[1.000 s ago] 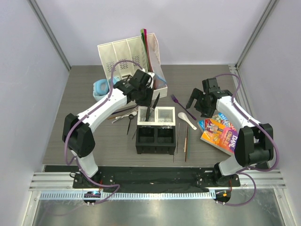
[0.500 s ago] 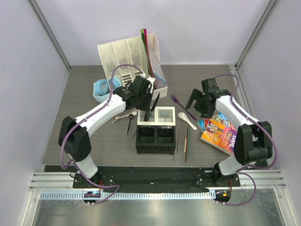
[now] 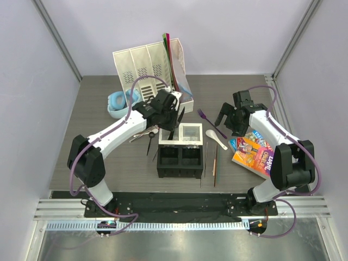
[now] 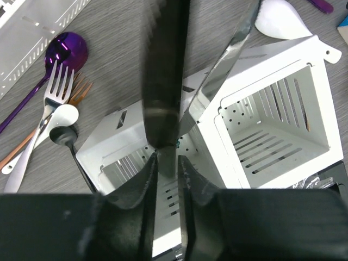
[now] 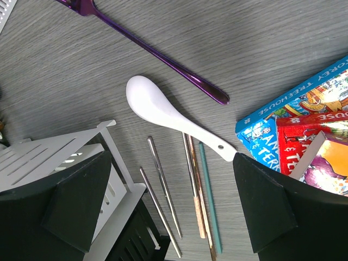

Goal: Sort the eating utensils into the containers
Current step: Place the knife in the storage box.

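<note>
Grey wood-grain tabletop (image 3: 130,174), white walls. Four-cell caddy (image 3: 181,149) mid-table, toward near edge. Over its far-left white cell (image 4: 128,166): left gripper (image 4: 166,168), black piece (image 4: 163,65) upright between fingers (image 4: 141,185), lower end down in cell beside leaning metal piece (image 4: 223,65). Vertical hold likely meant to clear slotted walls. Jaws narrowly parted; pinching or let go, cannot tell. Toward right edge: right gripper (image 5: 174,179) spread wide, empty, above white soup spoon (image 5: 163,111) and chopsticks (image 5: 196,190); book (image 3: 254,153) beside. File organiser (image 3: 147,65) at far edge, close behind left wrist.
</note>
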Robot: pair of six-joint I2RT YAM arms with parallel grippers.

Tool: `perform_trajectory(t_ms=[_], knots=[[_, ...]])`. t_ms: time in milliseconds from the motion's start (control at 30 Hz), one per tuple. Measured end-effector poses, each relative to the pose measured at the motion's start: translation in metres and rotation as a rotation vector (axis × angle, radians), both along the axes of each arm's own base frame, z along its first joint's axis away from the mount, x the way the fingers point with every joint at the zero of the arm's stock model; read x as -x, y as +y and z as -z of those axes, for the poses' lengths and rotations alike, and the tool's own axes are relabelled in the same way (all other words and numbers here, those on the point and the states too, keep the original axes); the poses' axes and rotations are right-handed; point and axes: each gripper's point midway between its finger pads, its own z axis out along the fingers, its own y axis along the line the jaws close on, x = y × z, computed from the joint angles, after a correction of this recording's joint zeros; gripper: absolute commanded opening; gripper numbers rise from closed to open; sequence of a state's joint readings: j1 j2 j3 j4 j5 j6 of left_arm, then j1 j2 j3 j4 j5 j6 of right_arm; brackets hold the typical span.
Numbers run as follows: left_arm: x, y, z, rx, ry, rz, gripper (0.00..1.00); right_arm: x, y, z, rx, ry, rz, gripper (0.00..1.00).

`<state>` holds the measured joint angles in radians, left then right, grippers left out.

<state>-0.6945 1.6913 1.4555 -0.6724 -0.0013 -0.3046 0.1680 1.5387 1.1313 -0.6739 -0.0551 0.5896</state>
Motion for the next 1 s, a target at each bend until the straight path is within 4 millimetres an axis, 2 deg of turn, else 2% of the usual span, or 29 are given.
perform_trajectory(t_ms=[100, 267, 400, 567, 667, 733, 867, 1000], knots=[[0.003, 0.001, 0.001, -0.008, 0.0, 0.001, 0.26, 0.0, 0.0, 0.0, 0.0, 0.0, 0.0, 1.0], [0.001, 0.006, -0.003, -0.023, -0.02, -0.014, 0.38, 0.0, 0.0, 0.0, 0.0, 0.0, 0.0, 1.0], [-0.004, 0.015, -0.01, -0.049, -0.058, -0.047, 0.44, 0.0, 0.0, 0.0, 0.0, 0.0, 0.0, 1.0], [-0.006, 0.041, -0.026, -0.091, -0.141, -0.131, 0.46, 0.0, 0.0, 0.0, 0.0, 0.0, 0.0, 1.0], [-0.001, 0.063, -0.027, -0.105, -0.154, -0.184, 0.44, 0.0, 0.0, 0.0, 0.0, 0.002, 0.0, 1.0], [0.003, 0.081, -0.021, -0.11, -0.141, -0.235, 0.39, 0.0, 0.0, 0.002, 0.001, 0.005, 0.0, 1.0], [0.01, 0.116, 0.003, -0.14, -0.085, -0.331, 0.34, 0.001, 0.001, 0.007, 0.0, 0.024, -0.002, 1.0], [0.016, 0.129, 0.022, -0.162, -0.032, -0.361, 0.34, 0.0, 0.002, 0.011, -0.003, 0.037, -0.005, 1.0]])
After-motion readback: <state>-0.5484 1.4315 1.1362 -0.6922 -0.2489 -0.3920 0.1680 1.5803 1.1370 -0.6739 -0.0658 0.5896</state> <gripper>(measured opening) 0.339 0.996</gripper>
